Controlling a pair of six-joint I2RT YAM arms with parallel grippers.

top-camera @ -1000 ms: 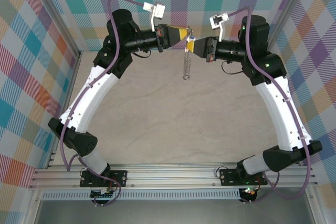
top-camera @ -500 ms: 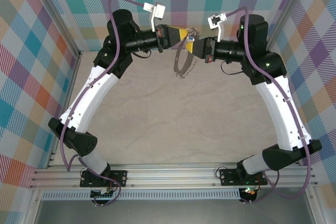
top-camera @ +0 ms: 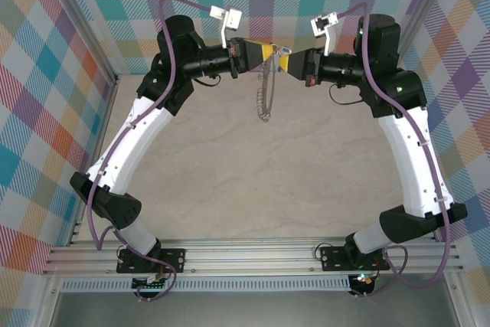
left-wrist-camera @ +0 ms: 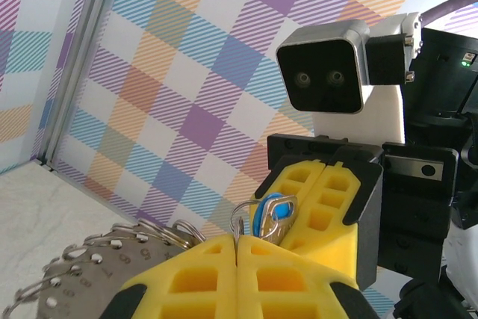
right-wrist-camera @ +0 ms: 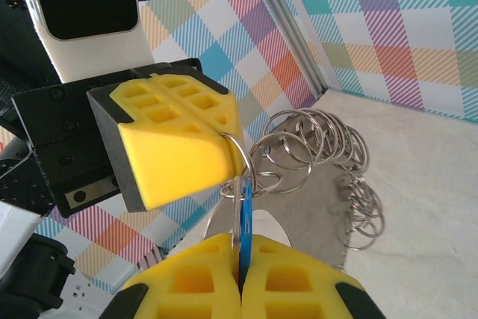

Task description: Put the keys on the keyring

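When you held this pose, walls: checked panels (top-camera: 46,74) in many colours stood around the workspace.
Table: a pale marbled top (top-camera: 253,181) lay under both arms.
Left arm: your left arm (top-camera: 145,124) curved up from its base to the far end of the table, wrist turned toward the right arm.
Right arm: your right arm (top-camera: 409,151) mirrored it, so the two wrists pointed at each other, tips nearly meeting.
Left gripper: its yellow fingers (left-wrist-camera: 187,274) were pressed fully together, and the left gripper (top-camera: 269,52) pinched a thin wire loop of the keyring at its very tip.
Right gripper: your right gripper (top-camera: 289,61) was also clamped tight, with the blue head of the key squeezed between its yellow fingers (right-wrist-camera: 291,282).
Keyring: the keyring (top-camera: 265,91) hung from the left gripper's tip, well above the table, tilted toward the near side.
Small rings: many silvery rings (right-wrist-camera: 299,147) crowded along its rim, fanned out beside the left gripper.
Key: the key (left-wrist-camera: 269,213) sat between the two gripper tips, touching or just beside the pinched wire loop; you could not tell from these views whether it was threaded on.
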